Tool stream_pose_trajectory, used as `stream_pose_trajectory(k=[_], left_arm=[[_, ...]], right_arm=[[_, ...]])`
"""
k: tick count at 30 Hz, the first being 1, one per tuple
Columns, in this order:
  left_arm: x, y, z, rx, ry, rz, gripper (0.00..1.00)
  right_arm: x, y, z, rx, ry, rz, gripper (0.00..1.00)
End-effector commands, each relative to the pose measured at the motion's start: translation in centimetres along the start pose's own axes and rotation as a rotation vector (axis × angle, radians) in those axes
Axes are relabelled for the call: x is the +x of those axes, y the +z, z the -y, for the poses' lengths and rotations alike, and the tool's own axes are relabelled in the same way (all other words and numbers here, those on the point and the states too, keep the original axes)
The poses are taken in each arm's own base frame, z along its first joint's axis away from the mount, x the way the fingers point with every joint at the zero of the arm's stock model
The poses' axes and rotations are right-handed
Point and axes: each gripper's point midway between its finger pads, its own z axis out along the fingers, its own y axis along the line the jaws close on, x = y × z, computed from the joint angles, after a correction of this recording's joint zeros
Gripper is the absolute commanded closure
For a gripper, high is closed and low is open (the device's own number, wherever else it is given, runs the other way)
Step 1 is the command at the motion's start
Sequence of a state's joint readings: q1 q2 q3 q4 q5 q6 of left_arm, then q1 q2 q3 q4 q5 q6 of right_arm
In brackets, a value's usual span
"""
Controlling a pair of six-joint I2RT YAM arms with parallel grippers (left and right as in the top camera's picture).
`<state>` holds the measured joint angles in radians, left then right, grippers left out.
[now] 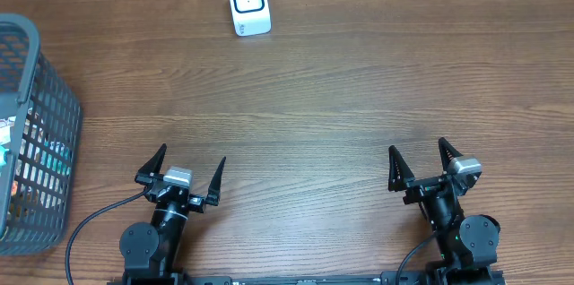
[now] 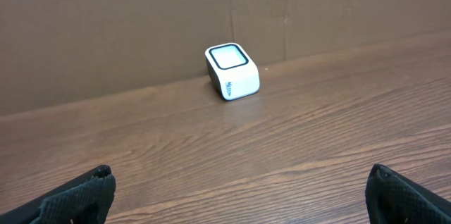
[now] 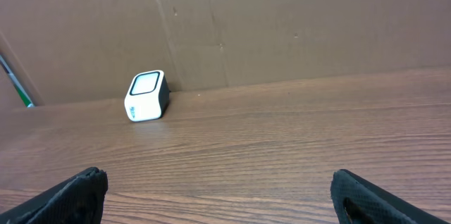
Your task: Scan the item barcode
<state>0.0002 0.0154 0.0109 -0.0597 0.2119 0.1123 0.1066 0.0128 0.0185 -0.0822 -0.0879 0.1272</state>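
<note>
Table (image 1: 341,97): open wood from the arms to the far edge. Basket (image 1: 56,115) at the left edge, items (image 1: 52,155) dim through its mesh; overhead view only. Left gripper (image 1: 193,153), right gripper (image 1: 417,144): jaws spread wide, holding nothing, at the near edge. Scanner (image 1: 248,4) at the far edge; wrist views show the cardboard wall (image 2: 141,27) behind it.

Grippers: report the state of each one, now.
Left gripper: open, holding nothing.
Right gripper: open, holding nothing.
</note>
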Motion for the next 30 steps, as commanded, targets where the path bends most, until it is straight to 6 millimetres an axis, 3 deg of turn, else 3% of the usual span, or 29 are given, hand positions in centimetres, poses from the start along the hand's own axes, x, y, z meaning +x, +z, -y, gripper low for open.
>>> stream_pose_trajectory(k=[1,30], left_arm=[[0.02,-0.02,-0.15,-0.01,0.02,0.006,0.0],[-0.16,-0.02,0.41,0.023,0.021,0.014,0.0]], right_arm=[[0.16,0.01,0.12,0.006,-0.002,0.005,0.0],[0.16,0.01,0.12,0.006,-0.002,0.005,0.0]])
